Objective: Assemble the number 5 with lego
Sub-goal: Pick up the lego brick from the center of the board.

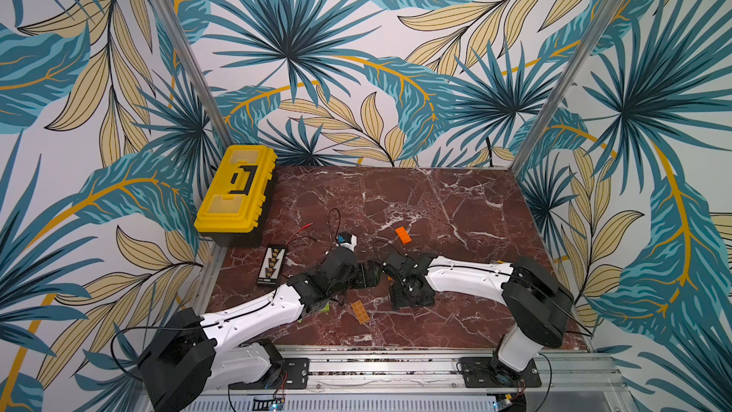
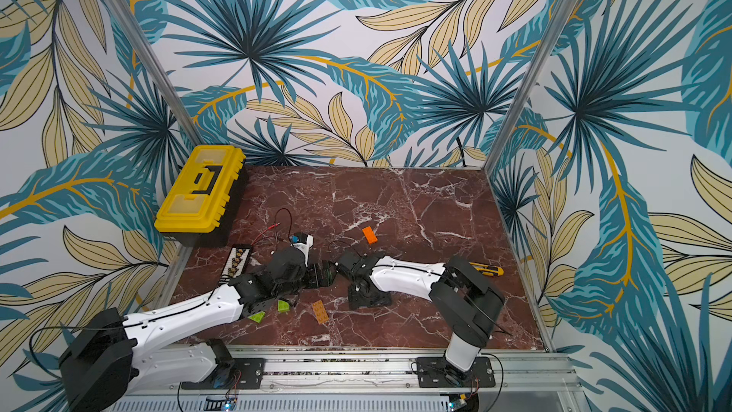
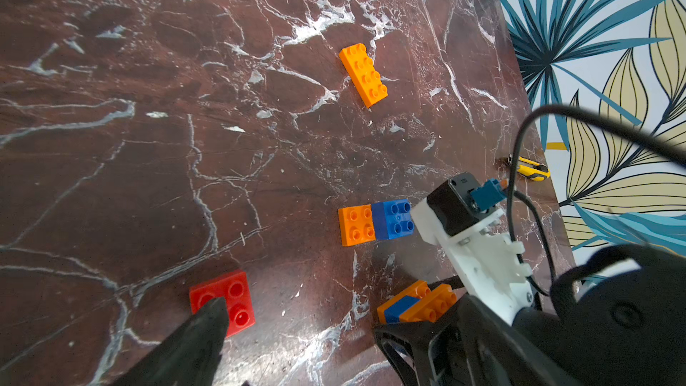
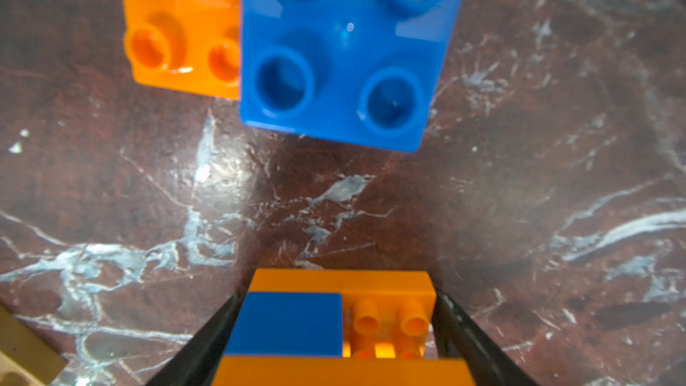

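Observation:
In the right wrist view my right gripper (image 4: 339, 324) is shut on a lego stack (image 4: 334, 313): two orange bricks with a blue brick between them. A black finger presses each of its sides. Just ahead on the table lies a joined orange and blue pair (image 4: 334, 50). In the left wrist view my left gripper (image 3: 304, 332) stands open, and one fingertip (image 3: 208, 317) overlaps a red brick (image 3: 235, 300). That view also shows the held stack (image 3: 415, 302), the pair (image 3: 375, 222) and a long orange brick (image 3: 363, 74).
A tan-orange brick (image 2: 320, 311) and two lime green bricks (image 2: 283, 305) lie near the front by the left arm. A yellow toolbox (image 1: 235, 188) stands at the back left. A black board with wires (image 1: 271, 265) lies in front of it. A yellow utility knife (image 2: 487, 269) lies at the right.

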